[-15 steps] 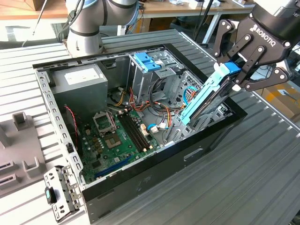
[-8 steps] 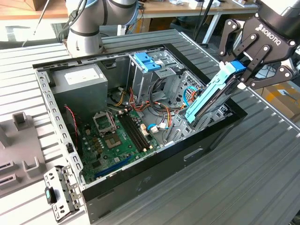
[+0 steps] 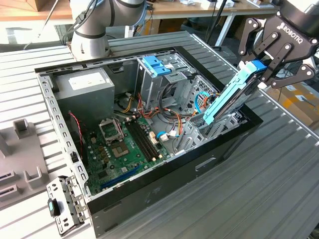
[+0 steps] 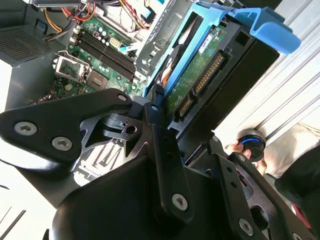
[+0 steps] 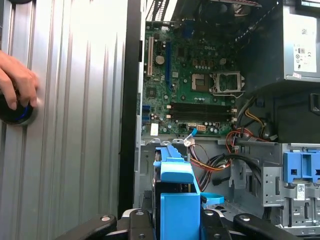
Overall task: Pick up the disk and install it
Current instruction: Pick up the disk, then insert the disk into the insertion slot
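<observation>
My gripper [image 3: 262, 67] sits high at the exterior view's right, tilted over; black linkage fingers [image 3: 286, 50] bow outward and draw in at the tips; tips pinch the upper end of the the disk [image 3: 232, 94] from both sides; it hangs from my grip at a slant. My arm [image 3: 94, 22]: grey joints at the exterior view's top, left of centre, well apart from the gripper. In the first wrist view the two finger links flank the held end symmetrically.

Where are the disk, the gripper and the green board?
disk [image 3: 229, 95], exterior view, blue side rail.
gripper [image 3: 258, 69], exterior view, midway between its fingertips.
green board [image 3: 119, 148], exterior view, near its middle.
</observation>
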`<state>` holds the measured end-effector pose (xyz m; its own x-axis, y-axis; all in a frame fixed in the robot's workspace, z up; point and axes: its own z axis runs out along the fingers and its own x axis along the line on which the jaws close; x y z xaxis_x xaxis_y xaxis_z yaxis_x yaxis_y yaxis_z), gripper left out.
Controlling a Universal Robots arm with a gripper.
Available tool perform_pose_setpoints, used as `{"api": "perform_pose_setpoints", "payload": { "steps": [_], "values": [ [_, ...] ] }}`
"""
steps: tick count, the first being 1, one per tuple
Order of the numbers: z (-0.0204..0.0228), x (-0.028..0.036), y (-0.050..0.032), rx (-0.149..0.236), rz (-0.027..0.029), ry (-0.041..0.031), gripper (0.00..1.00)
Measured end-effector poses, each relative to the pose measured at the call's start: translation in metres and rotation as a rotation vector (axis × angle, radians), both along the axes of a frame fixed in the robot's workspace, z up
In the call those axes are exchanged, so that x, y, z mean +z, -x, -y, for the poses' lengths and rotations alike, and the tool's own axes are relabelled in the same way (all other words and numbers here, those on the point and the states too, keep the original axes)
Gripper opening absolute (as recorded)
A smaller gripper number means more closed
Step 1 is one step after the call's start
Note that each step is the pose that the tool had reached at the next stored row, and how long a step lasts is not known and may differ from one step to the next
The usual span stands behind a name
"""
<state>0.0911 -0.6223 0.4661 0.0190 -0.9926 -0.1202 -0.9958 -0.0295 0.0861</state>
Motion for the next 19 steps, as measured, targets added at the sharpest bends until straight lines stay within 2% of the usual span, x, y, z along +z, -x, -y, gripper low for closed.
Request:
{"api": "perform_pose_setpoints", "payload": {
  "steps": [5, 19],
  "values": [
    [0.0000, -0.0002, -0.0017, 0.000, 0.0000, 0.0001, 0.36],
    [-0.0007, -0.0038, 0.0005, 0.000, 0.0000, 0.0000, 0.36]
  ]
}}
